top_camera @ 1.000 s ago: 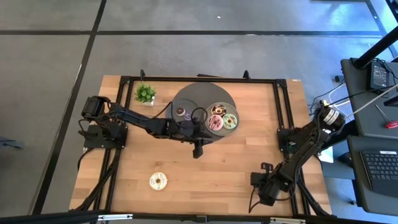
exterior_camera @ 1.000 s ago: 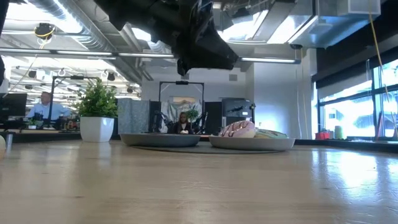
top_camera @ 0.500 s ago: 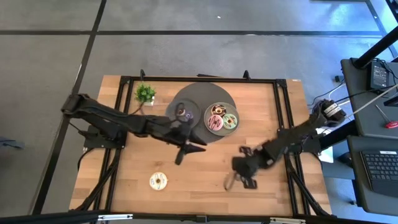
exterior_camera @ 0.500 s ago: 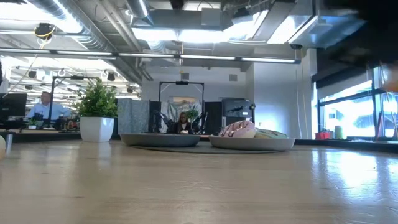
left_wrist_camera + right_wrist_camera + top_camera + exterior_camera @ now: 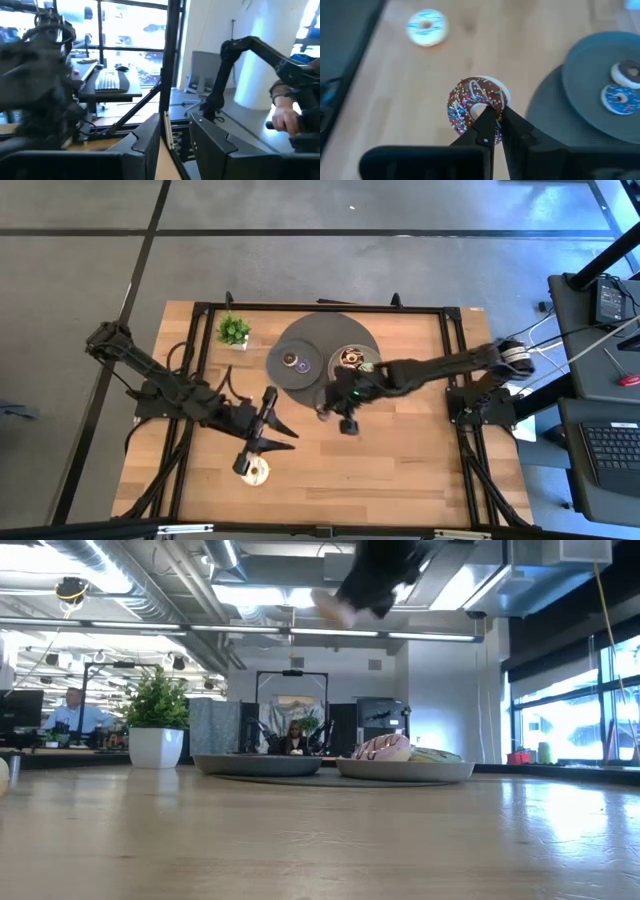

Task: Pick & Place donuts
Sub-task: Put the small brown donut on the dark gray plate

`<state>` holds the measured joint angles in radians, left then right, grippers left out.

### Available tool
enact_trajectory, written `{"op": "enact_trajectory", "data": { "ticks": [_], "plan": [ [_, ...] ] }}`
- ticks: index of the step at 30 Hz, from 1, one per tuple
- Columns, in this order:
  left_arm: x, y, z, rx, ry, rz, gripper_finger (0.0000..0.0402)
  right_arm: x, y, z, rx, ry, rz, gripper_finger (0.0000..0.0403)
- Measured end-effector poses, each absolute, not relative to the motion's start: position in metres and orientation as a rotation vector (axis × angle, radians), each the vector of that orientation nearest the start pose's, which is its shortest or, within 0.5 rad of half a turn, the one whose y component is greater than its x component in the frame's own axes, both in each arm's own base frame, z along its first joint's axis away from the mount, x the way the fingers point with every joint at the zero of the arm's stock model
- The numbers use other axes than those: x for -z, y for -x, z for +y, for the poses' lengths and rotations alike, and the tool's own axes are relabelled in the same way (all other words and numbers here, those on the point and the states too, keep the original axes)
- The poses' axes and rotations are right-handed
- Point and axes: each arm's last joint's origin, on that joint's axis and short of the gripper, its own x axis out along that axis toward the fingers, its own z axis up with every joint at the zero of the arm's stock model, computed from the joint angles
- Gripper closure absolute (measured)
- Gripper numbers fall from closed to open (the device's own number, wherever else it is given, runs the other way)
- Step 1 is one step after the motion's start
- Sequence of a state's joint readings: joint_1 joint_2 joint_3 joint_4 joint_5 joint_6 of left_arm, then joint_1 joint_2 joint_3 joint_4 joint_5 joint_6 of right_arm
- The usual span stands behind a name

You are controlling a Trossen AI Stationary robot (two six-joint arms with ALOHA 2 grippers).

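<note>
A: Right gripper (image 5: 492, 131)?
B: I see it pinched tight on the chocolate donut (image 5: 476, 109), lifted over the wood at 6 o'clock from the small plate (image 5: 357, 358).
A: Left gripper (image 5: 252, 460)?
B: Up high, clear of the cream donut (image 5: 258, 472) at the table's 7 o'clock. Its fingers are partly open.
A: The others?
B: 2 minis on the big plate (image 5: 300, 340). More donuts sit on the small plate; the arm covers them.
</note>
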<state>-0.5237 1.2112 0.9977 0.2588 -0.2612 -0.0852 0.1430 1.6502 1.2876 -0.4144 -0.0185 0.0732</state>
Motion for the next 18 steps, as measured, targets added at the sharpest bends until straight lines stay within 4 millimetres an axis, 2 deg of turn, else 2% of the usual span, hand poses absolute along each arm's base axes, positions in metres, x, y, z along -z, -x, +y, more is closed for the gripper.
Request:
{"op": "enact_trajectory", "data": {
  "ticks": [5, 8, 14, 18],
  "plan": [
    [-0.361, -0.236, -0.139, 0.206, 0.101, -0.027, 0.0298, -0.240, -0.388, 0.030, -0.065, -0.045, 0.861, 0.0374],
    [-0.361, -0.235, -0.141, 0.180, 0.102, -0.029, 0.0297, -0.214, -0.401, 0.020, -0.037, -0.058, 0.933, 0.0371],
    [-0.361, -0.234, -0.141, 0.161, 0.102, -0.029, 0.0302, -0.167, -0.411, 0.006, 0.010, -0.089, 1.068, 0.0370],
    [-0.361, -0.234, -0.141, 0.160, 0.102, -0.029, 0.0303, -0.156, -0.412, 0.001, 0.028, -0.104, 1.098, 0.0370]
  ]
}}
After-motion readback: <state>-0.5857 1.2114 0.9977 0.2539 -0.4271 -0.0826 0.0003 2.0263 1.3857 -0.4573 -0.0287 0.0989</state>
